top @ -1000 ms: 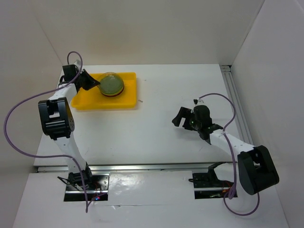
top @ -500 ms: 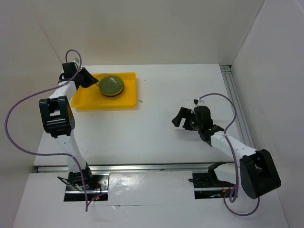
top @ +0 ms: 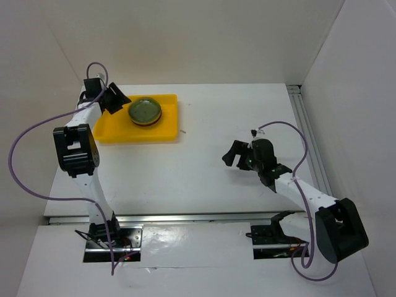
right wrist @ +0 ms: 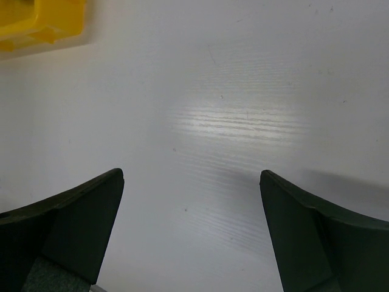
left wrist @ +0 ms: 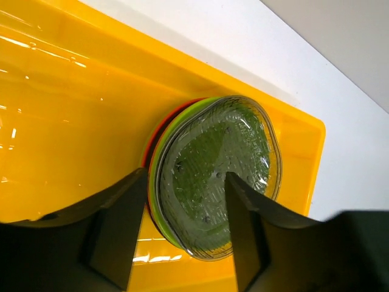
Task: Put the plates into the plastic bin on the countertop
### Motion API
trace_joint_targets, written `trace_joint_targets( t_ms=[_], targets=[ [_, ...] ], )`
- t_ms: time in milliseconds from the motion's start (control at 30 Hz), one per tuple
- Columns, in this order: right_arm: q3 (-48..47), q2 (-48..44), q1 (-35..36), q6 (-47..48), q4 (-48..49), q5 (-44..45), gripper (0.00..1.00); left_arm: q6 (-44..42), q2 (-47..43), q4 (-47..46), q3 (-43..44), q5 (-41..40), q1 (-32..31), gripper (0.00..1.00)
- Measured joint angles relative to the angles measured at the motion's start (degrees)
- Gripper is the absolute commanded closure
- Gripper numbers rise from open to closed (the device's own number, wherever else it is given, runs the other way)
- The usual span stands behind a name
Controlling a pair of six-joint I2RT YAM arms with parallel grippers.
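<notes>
On the flat white countertop [top: 204, 124], enclosed by white walls [top: 185, 37], the plastic bin [top: 111, 131] lies long axis left-right, parallel to the far wall, plates [top: 145, 111] stacked right of centre; left gripper [top: 124, 102] parted at the stack, holding nothing; right gripper [right wrist: 191, 176] spread wide.

This looks like a robotics lab test cell rather than a lived-in room. A plain white counter [top: 204, 179] is boxed in by bare white walls [top: 185, 37] on three sides. Two jointed machines, the left arm [top: 75, 151] and the right arm [top: 303, 189], are bolted to metal base plates [top: 272, 238] at its near edge, and loose purple cables [top: 10, 164] loop from them. A slotted metal rail [top: 307, 130], probably aluminium framing, runs along the right side.
</notes>
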State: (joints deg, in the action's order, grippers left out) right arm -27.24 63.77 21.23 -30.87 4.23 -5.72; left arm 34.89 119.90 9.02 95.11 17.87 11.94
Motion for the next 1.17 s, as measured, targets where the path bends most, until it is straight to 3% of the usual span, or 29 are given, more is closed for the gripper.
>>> trace_joint_targets(
  t_ms=[67,100,133,333,533,600,700,833,1000,1167],
  targets=[
    [0.0,0.0,0.4,-0.1,0.0,0.3,0.0,0.2,-0.5,0.8,0.1,-1.4,-0.7,0.24],
    [0.0,-0.2,0.7,-0.1,-0.1,0.4,0.0,0.4,-0.9,1.6,0.1,-2.2,-1.0,0.07],
    [-0.1,-0.3,0.9,-0.1,-0.4,0.6,0.0,0.6,-1.7,2.9,0.1,-3.5,-1.4,0.0],
    [-8.7,-1.4,4.5,3.1,-11.5,6.5,0.0,1.7,-15.4,14.6,0.3,-15.3,-6.6,0.0],
    [-27.7,-6.1,8.3,8.2,-23.8,14.3,0.0,1.1,-38.7,25.2,1.8,-26.7,-20.5,0.0],
    [-32.4,-8.8,8.8,9.4,-27.1,15.8,0.0,1.0,-48.3,25.7,-2.1,-26.7,-22.9,0.0],
    [-36.4,-13.8,9.3,10.7,-32.0,17.7,0.0,1.1,-63.4,28.1,-11.7,-27.3,-21.6,0.0],
    [-38.6,-18.5,9.9,11.5,-38.0,19.6,0.0,0.2,-77.0,30.6,-24.3,-26.0,-21.3,0.0],
    [-38.8,-22.4,10.4,11.7,-43.6,20.4,0.0,-2.0,-87.2,35.5,-38.8,-24.8,-21.6,0.0],
    [-38.8,-23.2,10.4,11.6,-46.1,20.4,0.0,-2.6,-93.2,37.7,-40.0,-25.7,-24.5,0.0]
  ],
)
